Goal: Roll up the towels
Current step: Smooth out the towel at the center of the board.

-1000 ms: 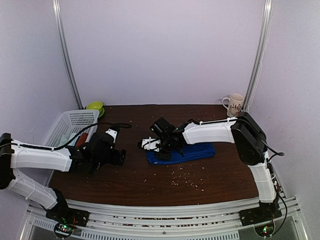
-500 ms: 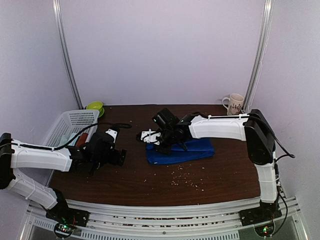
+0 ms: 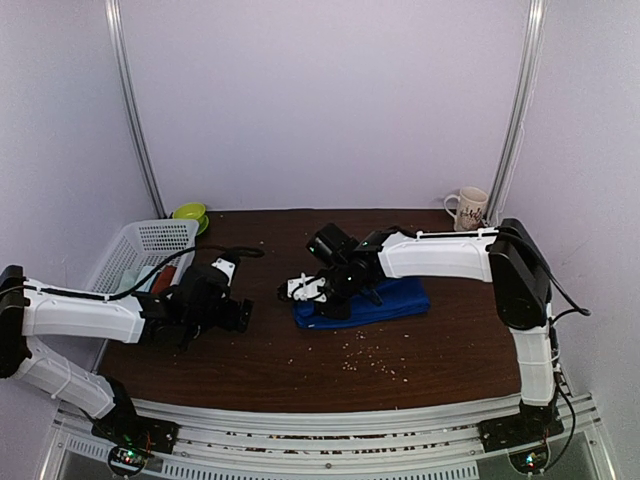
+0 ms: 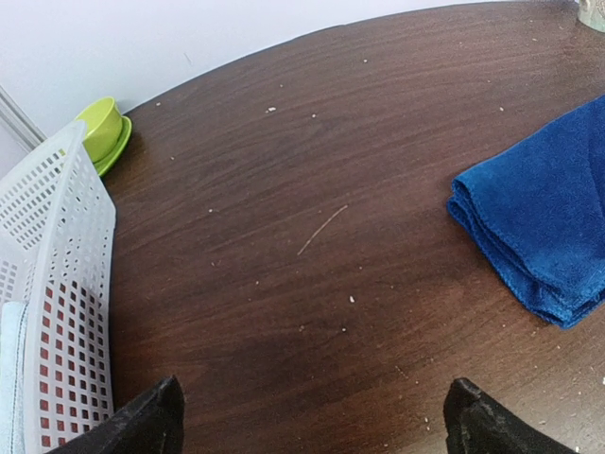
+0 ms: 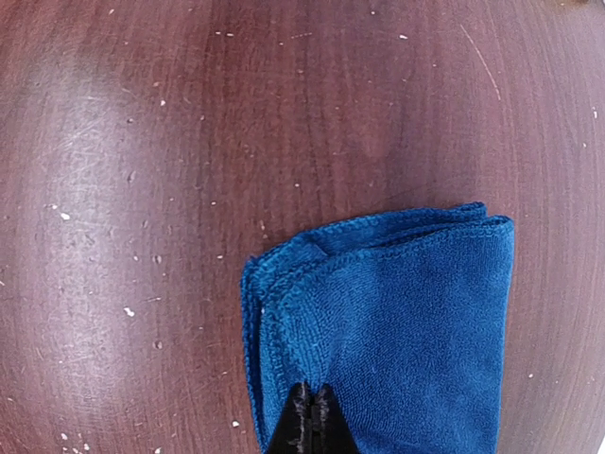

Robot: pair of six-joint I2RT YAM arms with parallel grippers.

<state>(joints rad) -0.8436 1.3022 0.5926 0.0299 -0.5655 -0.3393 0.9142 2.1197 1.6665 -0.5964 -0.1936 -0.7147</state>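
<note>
The royal blue towel [image 3: 390, 298] lies folded in several layers on the dark wooden table, right of centre. It also shows in the left wrist view [image 4: 548, 227] and the right wrist view [image 5: 406, 322]. My right gripper [image 3: 324, 300] [image 5: 310, 405] is shut, pinching the top layer near the towel's left end, and the cloth puckers toward the tips. My left gripper [image 3: 243, 313] [image 4: 314, 397] is open and empty, low over bare table left of the towel. A pale cloth edge [image 4: 6, 378] shows inside the basket; I cannot tell whether it is the mint-green towel.
A white perforated basket [image 3: 140, 245] [image 4: 57, 284] stands at the left edge with a red item inside. A lime-green bowl [image 3: 190, 213] [image 4: 99, 128] sits behind it. A white patterned mug [image 3: 468, 208] stands at the back right corner. Crumbs [image 3: 365, 355] dot the table front.
My right gripper lifted the towel's left end up and back, then came down again onto it. The left arm has not moved.
</note>
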